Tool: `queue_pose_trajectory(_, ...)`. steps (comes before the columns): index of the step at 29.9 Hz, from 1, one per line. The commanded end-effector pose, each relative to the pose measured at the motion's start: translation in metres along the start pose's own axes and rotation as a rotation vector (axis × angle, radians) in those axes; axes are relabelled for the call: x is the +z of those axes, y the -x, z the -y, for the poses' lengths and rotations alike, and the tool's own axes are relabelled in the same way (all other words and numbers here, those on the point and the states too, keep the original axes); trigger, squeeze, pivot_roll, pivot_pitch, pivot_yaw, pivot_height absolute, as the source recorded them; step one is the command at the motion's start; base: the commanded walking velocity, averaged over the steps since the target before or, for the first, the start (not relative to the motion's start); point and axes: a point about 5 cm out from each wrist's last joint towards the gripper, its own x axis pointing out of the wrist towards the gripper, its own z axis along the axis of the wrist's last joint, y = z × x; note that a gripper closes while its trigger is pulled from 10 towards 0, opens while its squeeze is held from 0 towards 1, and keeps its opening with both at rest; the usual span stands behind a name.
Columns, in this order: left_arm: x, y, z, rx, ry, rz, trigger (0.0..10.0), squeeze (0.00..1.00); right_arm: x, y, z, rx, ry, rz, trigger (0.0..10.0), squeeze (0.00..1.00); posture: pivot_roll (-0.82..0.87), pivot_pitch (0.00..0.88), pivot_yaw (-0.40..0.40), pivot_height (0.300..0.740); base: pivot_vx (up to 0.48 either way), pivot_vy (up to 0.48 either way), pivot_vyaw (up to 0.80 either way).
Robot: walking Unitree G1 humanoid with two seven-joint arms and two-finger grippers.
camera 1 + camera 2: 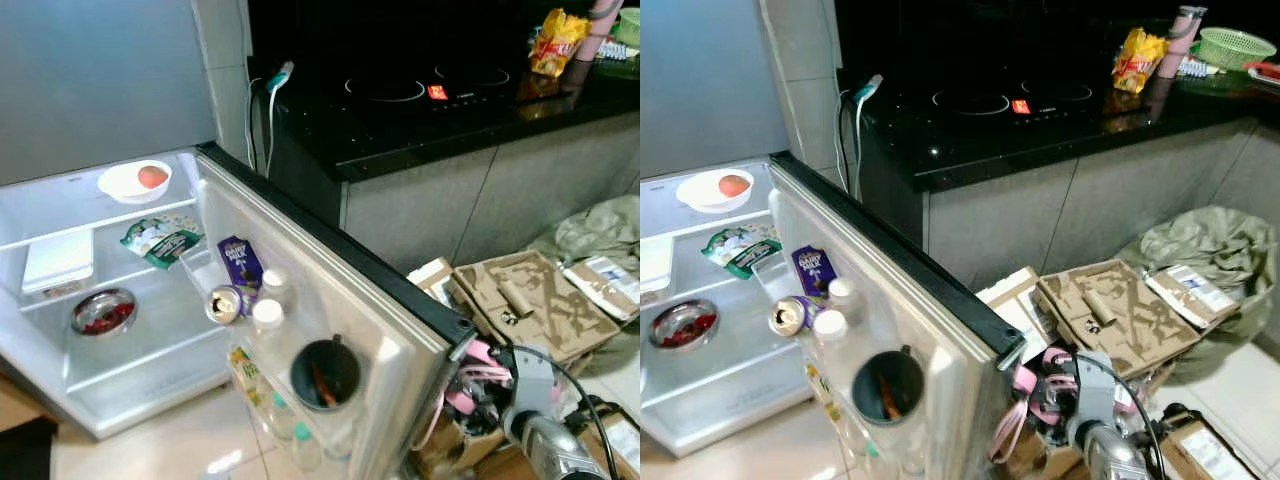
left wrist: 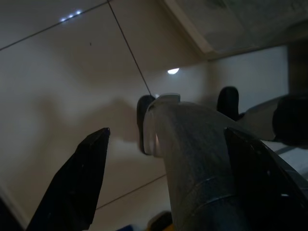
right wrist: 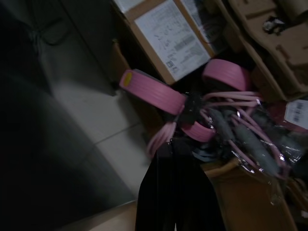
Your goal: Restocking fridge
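purple chocolate bar (image 1: pixel 241 262) — "Dairy Milk"

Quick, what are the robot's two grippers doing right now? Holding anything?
Left gripper: open, holding nothing, hanging over the floor tiles.
Right gripper: cannot be told, near a pink strap bundle.

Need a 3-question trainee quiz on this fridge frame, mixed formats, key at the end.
1. True or false: the fridge door stands open.
2. What lies in the white bowl on the top shelf? A) a can B) an orange-red round fruit C) a carton
3. Fill in: the soda can in the door rack lies on its ____.

Key: 1 true. 2 B; the fruit sits in the bowl. 3 side.
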Motion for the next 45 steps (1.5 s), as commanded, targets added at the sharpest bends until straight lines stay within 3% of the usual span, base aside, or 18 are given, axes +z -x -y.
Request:
queue_pose_trajectory(1, -0.02, 0.002, 0.007, -0.024, -0.005, -0.089, 10.0, 0.0, -0.006, -0.001, -0.008, 0.052, -0.022, -0.018, 10.0, 0.0, -0.08, 0.0, -0.03, 0.74, 0.0, 0.0, 0.0)
queue_pose_trajectory(6, -0.021, 0.002, 0.006, -0.022, -0.011, -0.097, 10.0, 0.0, -0.015, 0.0, -0.016, 0.105, 0.027, -0.069, 10.0, 0.0, -0.09, 0.0, -0.031, 0.74, 0.0, 0.0, 0.0)
queue_pose_trajectory(8, -0.02, 0.002, 0.007, -0.029, -0.028, -0.101, 10.0, 0.0, -0.029, 0.003, -0.019, 0.113, 0.051, -0.123, 10.0, 0.0, -0.08, 0.0, -0.035, 0.74, 0.0, 0.0, 0.0)
queue_pose_trajectory(17, -0.016, 0.0, 0.008, -0.028, -0.059, -0.102, 10.0, 0.0, -0.061, 0.016, -0.021, 0.107, 0.034, -0.228, 10.0, 0.0, -0.08, 0.0, -0.034, 0.74, -0.282, 0.0, 0.0)
queue_pose_trajectory(30, -0.018, 0.0, 0.01, -0.028, -0.057, -0.109, 10.0, 0.0, -0.067, 0.021, -0.015, 0.08, 0.029, -0.253, 10.0, 0.0, -0.08, 0.0, -0.034, 0.74, -0.348, 0.0, 0.0)
queue_pose_trajectory(45, -0.012, -0.001, 0.007, -0.005, -0.071, -0.092, 10.0, 0.0, -0.082, 0.028, -0.016, 0.083, 0.037, -0.305, 10.0, 0.0, -0.1, 0.0, -0.027, 0.74, 0.0, 0.0, 0.0)
